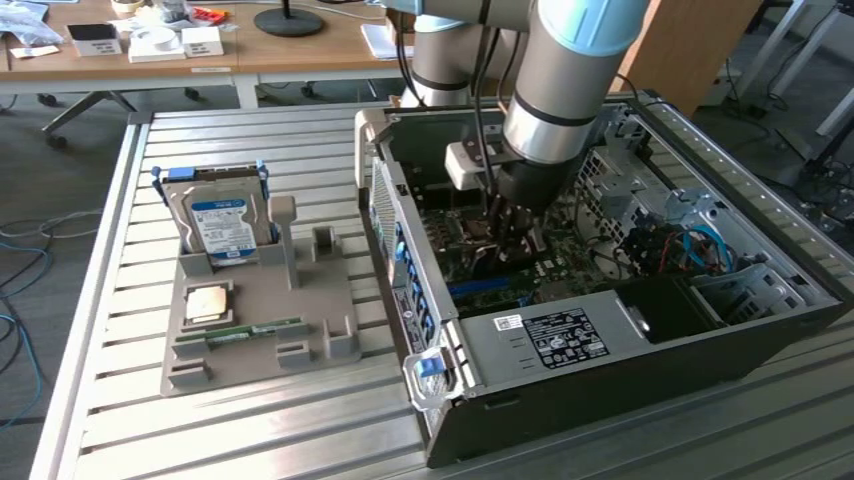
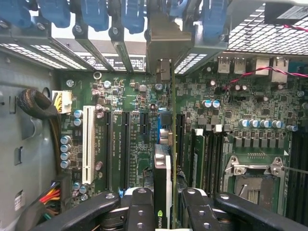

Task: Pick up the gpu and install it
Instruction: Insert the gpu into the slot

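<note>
Grey plastic is forming a holder [image 1: 254, 345] that is sitting on the slatted metal bench [image 1: 94, 400] at the exterior view's left. It is carrying a hard drive [image 1: 220, 225] with a blue-white label, standing upright, and a green memory stick [image 1: 240, 332] is lying in it nearer the front edge. Toward the exterior view's right, an open computer case [image 1: 641, 370] is lying on its side, and the robot arm [image 1: 567, 100] is reaching down into it from above. In the wrist view, the black fingers [image 2: 139, 207] are closing narrowly on the gpu [image 2: 162, 168], which is hanging edge-on between them directly over the green motherboard [image 2: 125, 139]. A long white slot [image 2: 88, 144] is lying apart from the card, with dark slots between them. The card's far end is pointing toward the rear openings of the case. Whether the card is touching any slot I cannot tell.
</note>
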Tool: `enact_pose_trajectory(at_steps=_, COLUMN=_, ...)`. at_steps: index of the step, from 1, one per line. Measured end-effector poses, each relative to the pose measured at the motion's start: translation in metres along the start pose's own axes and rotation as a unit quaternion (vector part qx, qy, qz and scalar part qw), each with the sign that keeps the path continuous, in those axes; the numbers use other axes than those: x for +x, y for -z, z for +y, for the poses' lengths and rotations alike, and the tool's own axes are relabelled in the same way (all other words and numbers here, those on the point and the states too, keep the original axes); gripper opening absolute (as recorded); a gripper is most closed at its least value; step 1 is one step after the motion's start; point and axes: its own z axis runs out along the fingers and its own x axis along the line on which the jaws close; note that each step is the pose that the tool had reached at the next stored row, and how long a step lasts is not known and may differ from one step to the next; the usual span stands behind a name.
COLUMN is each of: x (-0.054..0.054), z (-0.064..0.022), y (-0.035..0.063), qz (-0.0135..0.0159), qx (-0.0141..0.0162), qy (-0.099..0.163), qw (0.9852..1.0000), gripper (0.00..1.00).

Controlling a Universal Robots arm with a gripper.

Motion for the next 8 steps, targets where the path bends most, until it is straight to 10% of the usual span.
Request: enact_pose_trajectory(at_steps=8, x=0.0000, z=0.0003, y=-0.0015, qz=0.0001, qx=0.0000, qy=0.000, qw=1.0000, gripper=0.27)
